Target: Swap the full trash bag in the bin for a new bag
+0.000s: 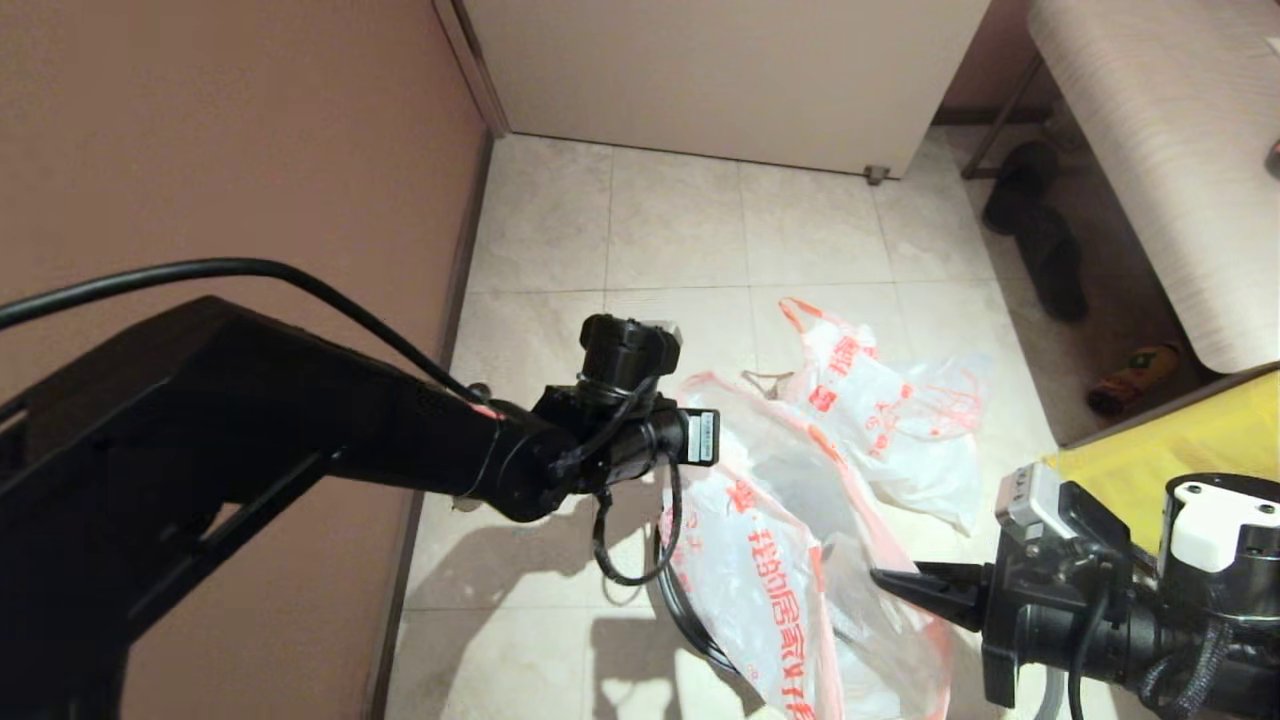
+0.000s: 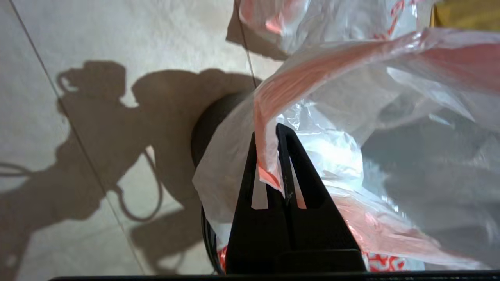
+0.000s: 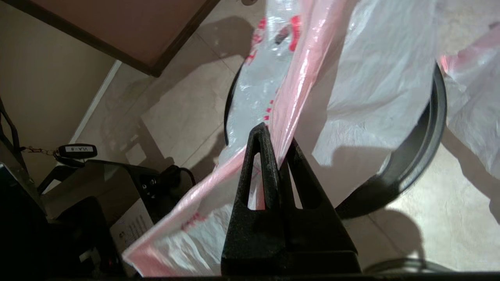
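Item 1 — left gripper (image 2: 278,134): reached in from the wall side, just left of the bin (image 3: 425,156); jaws clamped flat on the pale-orange hem band of the new bag (image 1: 760,570), a fold of hem pinched between the fingertips.

Item 2 — new bag: thin, see-through white film with red lettering, draped across the bin's mouth and spilling over its left side, so that only arcs of the black wall showed. Judged nearly weightless, limp and slippery; it would sag, cling and billow rather than hold shape, and could tear if pulled hard against a snag. The doubled hem band looked the best purchase — thicker than the body film. Opposite points of the hem seemed the sensible hold for spreading the mouth over the bin.

Item 3 — full trash bag (image 1: 890,410): lay on the floor tiles beyond the bin, toward the cabinet, apart from both grippers. Judged soft and lumpy; its thin loop handles appeared the natural hold.

Item 4 — right gripper (image 3: 279,148): at the bin's right side; jaws closed on the same hem band, opposite the left.
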Robot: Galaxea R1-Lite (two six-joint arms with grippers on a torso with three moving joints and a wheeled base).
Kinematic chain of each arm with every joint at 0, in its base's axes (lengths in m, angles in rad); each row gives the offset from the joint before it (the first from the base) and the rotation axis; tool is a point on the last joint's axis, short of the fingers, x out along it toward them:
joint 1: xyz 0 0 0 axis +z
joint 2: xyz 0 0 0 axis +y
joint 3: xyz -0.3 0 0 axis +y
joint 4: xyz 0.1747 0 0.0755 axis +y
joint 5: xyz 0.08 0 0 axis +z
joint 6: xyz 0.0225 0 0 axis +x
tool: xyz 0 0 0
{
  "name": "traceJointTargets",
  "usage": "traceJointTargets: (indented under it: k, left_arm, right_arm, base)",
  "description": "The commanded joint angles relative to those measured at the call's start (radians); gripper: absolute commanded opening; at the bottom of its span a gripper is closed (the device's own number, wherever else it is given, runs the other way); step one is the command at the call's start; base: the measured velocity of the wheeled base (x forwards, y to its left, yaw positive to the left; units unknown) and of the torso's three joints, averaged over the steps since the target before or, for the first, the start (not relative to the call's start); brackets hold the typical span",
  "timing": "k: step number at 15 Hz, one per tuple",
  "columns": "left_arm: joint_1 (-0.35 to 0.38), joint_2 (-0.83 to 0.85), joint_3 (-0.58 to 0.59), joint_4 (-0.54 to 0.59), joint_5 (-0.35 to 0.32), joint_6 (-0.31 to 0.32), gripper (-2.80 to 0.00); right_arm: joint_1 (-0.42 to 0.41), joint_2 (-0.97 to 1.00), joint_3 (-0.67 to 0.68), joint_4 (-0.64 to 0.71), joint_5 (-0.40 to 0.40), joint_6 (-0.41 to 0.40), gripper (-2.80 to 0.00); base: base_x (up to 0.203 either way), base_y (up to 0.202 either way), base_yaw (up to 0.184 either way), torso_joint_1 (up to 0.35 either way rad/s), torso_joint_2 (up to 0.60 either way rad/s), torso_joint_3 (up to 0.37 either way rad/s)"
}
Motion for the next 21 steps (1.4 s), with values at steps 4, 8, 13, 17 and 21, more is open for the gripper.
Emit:
traceJointTargets:
  k: [4,8,13,17,21]
  left_arm:
    - [-0.014,-0.18,0.376,-0.187,-0.018,-0.052,-2.8]
    - [-0.011,-0.263,0.573,-0.391,-0.073,-0.102,-2.8]
    - [-0.025,-0.159,0.59,-0.441,-0.076,-0.105,-2.8]
    - [-0.077,-0.252,0.64,-0.483,-0.077,-0.129,-2.8]
    - [-0.098,-0.271,0.666,-0.489,-0.076,-0.155,-2.8]
  right_arm:
    - [-0.033,-0.056,0.042,-0.001,-0.115,-0.001,-2.8]
    - [-0.067,-0.093,-0.007,0.014,-0.206,-0.005,-2.8]
    - [-0.067,-0.09,-0.059,0.131,-0.251,-0.03,-2.8]
    - [-0.081,-0.086,-0.038,0.125,-0.311,-0.035,0.0]
    - [-0.067,-0.178,-0.019,0.128,-0.313,-0.02,0.0]
  base:
    - [0.0,0.0,0.0,0.0,0.0,0.0]
    - [0.0,0.0,0.0,0.0,0.0,0.0]
    - [0.0,0.0,0.0,0.0,0.0,0.0]
    - [0.0,0.0,0.0,0.0,0.0,0.0]
    - [0.0,0.0,0.0,0.0,0.0,0.0]
